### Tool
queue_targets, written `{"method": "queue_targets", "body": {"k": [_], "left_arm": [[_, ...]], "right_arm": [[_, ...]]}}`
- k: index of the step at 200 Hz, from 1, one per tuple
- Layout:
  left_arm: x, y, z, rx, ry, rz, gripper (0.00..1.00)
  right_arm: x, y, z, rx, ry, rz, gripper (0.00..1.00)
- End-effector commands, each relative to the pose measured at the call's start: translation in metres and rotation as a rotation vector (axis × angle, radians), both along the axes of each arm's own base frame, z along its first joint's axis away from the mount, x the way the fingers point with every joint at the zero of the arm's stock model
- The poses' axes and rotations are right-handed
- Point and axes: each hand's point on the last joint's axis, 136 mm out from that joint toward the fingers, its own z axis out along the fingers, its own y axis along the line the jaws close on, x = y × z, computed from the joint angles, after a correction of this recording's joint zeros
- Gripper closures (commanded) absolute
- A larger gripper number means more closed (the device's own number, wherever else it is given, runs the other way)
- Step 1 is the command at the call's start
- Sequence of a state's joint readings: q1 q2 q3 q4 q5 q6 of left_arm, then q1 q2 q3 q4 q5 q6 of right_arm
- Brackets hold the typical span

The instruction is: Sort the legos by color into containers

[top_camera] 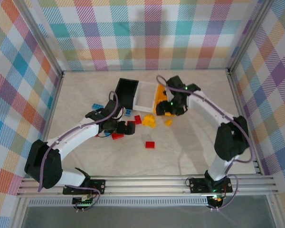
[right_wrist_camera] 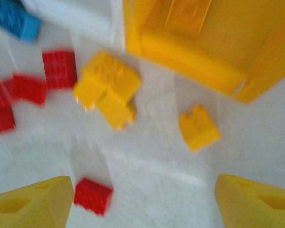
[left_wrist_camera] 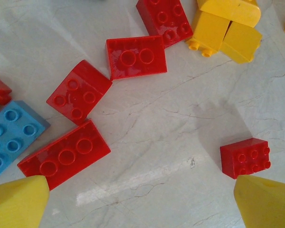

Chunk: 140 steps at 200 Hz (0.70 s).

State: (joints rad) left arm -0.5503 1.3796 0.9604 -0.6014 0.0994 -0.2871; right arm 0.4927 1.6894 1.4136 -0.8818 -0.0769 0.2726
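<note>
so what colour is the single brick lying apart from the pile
Red; that brick shows sharpest in the left wrist view.

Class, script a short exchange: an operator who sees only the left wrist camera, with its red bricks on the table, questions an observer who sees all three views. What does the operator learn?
Operator: I see red bricks but no bins. Where are they?
Observer: Three stand in a row at the far middle of the table: black bin, white bin, yellow bin, left to right.
Operator: And the other arm?
Observer: The right claw is open, above yellow bricks beside the yellow bin.
</note>
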Motion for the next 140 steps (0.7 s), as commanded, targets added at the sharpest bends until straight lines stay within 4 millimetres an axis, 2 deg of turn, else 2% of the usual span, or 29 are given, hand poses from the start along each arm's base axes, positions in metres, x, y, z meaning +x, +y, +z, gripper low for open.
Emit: {"method": "queue_targets", "body": {"k": [1,17,42,65,101,140], "left_arm": [[0.006,-0.005,0.006,-0.022,-0.013,-0.025,0.0],[0.007,-0.003,0.004,-0.022,-0.007,-0.024,0.0],[0.008,-0.002,0.004,-0.025,-0.002,-0.024,0.0],[0.007,0.001,0.004,-0.019,0.003,-0.025,0.0],[0.005,0.009,0.005,-0.014,-0.001,-0.013,0.0],[0.0,0.018,0.005,-0.012,-0.003,0.009,0.0]], "right_arm": [[-0.019,-0.016,-0.037,-0.087,0.021,0.013,0.16],[-0.025,-0.024,-0.055,-0.124,0.05,-0.002,0.11],[-0.02,-0.018,-0.073,-0.124,0.101,-0.045,0.11],[-0.007,-0.008,-0.076,-0.08,0.13,-0.181,0.12],[0.005,-0.014,-0.087,-0.095,0.165,-0.436,0.19],[0.018,-0.024,-0.089,-0.162,0.129,-0.514,0.23]]}}
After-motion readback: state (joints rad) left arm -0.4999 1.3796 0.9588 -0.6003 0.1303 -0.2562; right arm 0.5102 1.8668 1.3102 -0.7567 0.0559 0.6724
